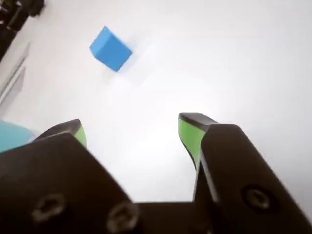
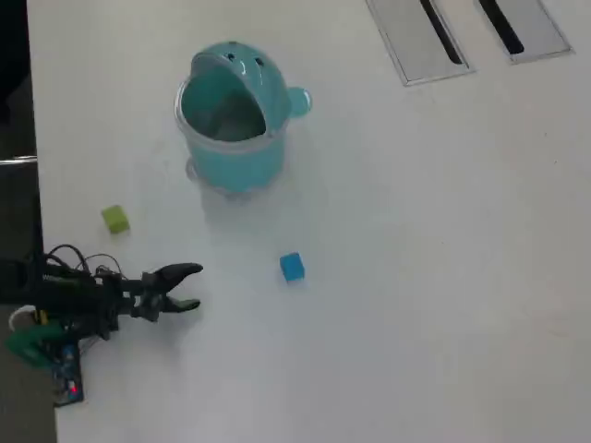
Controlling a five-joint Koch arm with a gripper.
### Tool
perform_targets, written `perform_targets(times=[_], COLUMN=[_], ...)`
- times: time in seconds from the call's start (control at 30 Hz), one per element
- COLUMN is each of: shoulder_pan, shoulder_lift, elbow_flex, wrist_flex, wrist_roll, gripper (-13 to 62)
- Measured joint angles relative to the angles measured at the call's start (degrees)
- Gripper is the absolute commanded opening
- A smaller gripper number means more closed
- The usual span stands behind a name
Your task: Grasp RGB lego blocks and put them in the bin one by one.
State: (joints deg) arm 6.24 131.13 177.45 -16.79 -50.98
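Bin (image 1: 12,135) in plain view from above.

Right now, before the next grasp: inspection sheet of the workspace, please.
Surface: white table, bare and flat.
Job's things: blue block ahead of the gripper; yellow-green block to the left in the overhead view; teal bin upright, mouth open, contents unclear; no red block seen.
Clutter: nothing seen.
Grippers: gripper open, empty, green-lined pads.
Cables: black wires looped at the arm's base.
Surroundings: two grey slotted panels at the far edge.
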Motion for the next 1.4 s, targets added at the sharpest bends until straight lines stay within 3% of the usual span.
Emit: perform_targets(times=[0.3,1.03,1.4], shoulder_pan=[2.0,26.5,34.7], shoulder_lift=[0.0,0.0,0.0], elbow_flex=[0.0,0.0,0.0], wrist_flex=[-6.2,-29.5,-34.9], wrist_roll=[-10.4,-49.5,-52.4], gripper=[34.7,35.2,35.3])
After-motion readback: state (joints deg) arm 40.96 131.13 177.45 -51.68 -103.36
